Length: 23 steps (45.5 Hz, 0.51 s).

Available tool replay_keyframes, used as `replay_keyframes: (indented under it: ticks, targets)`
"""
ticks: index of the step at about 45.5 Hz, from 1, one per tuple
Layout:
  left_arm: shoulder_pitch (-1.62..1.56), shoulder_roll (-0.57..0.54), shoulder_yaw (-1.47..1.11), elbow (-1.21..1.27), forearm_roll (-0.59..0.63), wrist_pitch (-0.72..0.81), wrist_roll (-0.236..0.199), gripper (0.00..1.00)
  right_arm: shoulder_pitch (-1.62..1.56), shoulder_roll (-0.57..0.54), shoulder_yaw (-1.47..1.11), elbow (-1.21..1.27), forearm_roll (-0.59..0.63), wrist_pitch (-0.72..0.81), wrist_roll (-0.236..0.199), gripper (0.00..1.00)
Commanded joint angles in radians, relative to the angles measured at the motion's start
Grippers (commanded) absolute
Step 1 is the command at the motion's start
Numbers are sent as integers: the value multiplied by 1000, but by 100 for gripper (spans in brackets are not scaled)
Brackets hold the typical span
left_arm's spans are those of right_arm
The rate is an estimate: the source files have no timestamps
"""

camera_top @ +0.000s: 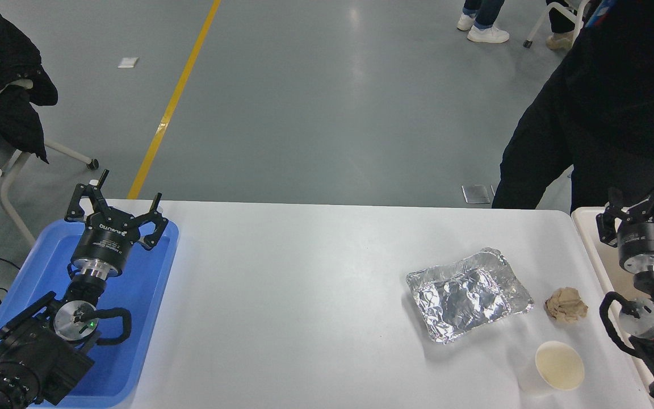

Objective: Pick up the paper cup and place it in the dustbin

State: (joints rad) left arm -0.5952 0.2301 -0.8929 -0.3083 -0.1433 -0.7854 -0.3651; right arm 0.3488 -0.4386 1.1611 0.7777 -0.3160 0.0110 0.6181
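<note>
The paper cup (pixel 557 368) is small and white with a cream inside. It stands upright near the table's front right corner. The dustbin (pixel 595 253) is beige; only its thick rim and a strip of its inside show at the right edge, beside the table. My right gripper (pixel 645 190) is open and empty, hanging over the dustbin, well behind and to the right of the cup. My left gripper (pixel 125 193) is open and parked over the blue tray at the lower left.
A crinkled silver foil tray (pixel 469 295) lies behind and left of the cup. A crumpled brown paper ball (pixel 566 305) lies between the foil tray and the dustbin. The blue tray (pixel 151 284) sits at the table's left edge. A person in black (pixel 605 113) stands at the far right.
</note>
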Motion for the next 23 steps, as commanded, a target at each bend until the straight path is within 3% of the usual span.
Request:
replay_keyframes:
  ticks: [1, 23]
  targets:
    - [0, 0, 0, 0, -1, 0, 0, 100, -1, 3, -1, 0, 0, 0, 0, 100]
    - [0, 0, 0, 0, 1, 0, 0, 100, 9, 14, -6, 2, 0, 0, 0, 100]
